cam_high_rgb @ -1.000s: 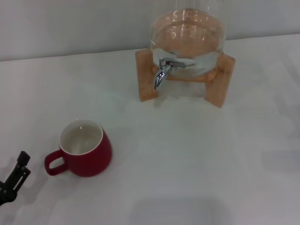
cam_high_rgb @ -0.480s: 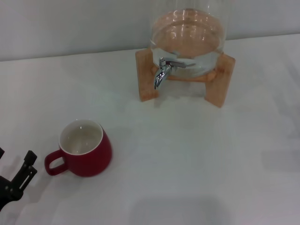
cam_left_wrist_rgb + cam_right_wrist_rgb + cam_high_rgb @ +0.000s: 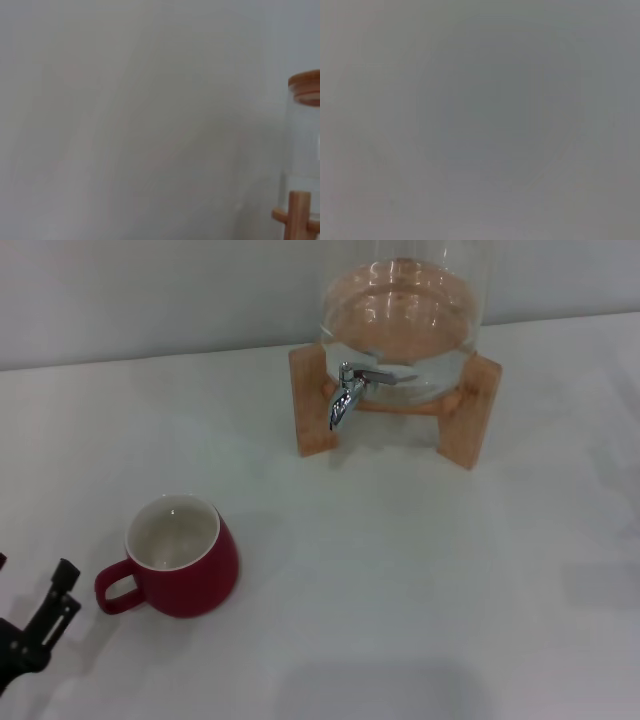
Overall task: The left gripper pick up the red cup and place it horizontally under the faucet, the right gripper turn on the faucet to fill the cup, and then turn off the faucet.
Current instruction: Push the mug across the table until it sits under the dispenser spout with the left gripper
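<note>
head view: my left gripper [image 3: 45,615], fingers' spread untellable, sits near-left beside the red cup [image 3: 180,558] on the bench [image 3: 400,570]; a careless approach could clip its handle, tipping it.

1 cup [image 3: 180,558], 1 faucet [image 3: 350,390], 1 jar [image 3: 405,315]

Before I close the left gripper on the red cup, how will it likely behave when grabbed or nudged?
The red cup looks like rigid glazed ceramic, so probably slick and breakable if dropped. It appears empty, so likely fairly light. Its squat rounded belly suggests it should slide rather than tip on the table. The left gripper sits beside its handle, not touching.
</note>
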Robot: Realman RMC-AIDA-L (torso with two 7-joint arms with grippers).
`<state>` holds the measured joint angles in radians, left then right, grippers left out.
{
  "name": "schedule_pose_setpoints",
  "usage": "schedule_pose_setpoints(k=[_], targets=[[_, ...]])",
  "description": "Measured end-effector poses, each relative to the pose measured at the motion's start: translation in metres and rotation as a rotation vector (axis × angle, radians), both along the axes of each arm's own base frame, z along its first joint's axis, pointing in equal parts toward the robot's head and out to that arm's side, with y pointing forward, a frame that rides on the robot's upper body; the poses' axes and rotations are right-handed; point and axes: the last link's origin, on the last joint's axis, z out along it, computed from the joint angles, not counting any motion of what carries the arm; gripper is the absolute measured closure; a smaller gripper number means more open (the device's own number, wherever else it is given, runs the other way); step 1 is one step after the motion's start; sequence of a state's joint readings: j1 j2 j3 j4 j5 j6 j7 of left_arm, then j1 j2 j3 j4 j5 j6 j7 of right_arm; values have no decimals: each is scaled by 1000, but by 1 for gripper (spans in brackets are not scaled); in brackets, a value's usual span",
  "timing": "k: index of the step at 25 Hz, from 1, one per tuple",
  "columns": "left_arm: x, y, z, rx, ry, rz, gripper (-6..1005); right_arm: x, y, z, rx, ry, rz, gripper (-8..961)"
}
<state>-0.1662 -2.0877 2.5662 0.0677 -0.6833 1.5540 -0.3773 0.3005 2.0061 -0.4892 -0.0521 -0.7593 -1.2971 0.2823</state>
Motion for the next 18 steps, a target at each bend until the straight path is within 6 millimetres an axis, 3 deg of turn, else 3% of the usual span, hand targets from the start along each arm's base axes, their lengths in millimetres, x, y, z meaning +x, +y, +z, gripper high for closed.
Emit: schedule_pose_setpoints(k=[18], targets=[[3,-14,-8,-16,-12,-3,135,4,-5,6,16,-11,-10,78]])
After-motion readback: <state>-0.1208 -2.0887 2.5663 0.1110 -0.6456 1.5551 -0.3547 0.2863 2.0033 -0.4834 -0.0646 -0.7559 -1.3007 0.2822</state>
